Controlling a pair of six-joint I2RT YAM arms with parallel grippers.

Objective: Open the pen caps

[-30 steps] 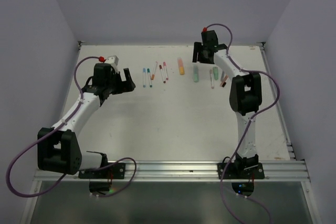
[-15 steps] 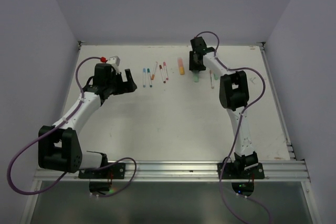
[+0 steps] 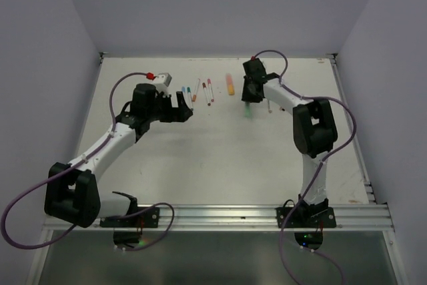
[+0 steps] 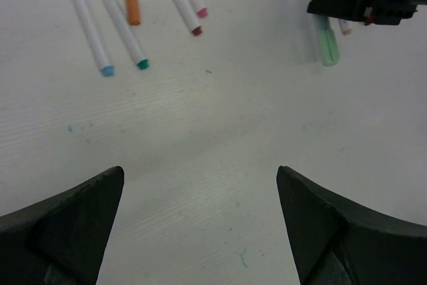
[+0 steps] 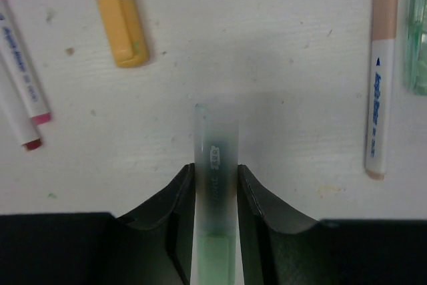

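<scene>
Pens (image 4: 119,21) lie in a row at the far side of the table (image 3: 200,151). I have my right gripper (image 5: 215,168) clenched on the pale green highlighter (image 5: 215,131), a finger pressed against each side and its far end sticking out. An orange highlighter (image 5: 123,31) lies nearby. My left gripper (image 4: 199,171) hangs wide open, holding nothing.

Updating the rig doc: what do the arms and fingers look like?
The left arm and right arm have white links and black joint housings. A purple cable loops along each. Fingers are matte black wedges. A white block with a red tip sits on the left wrist.
</scene>
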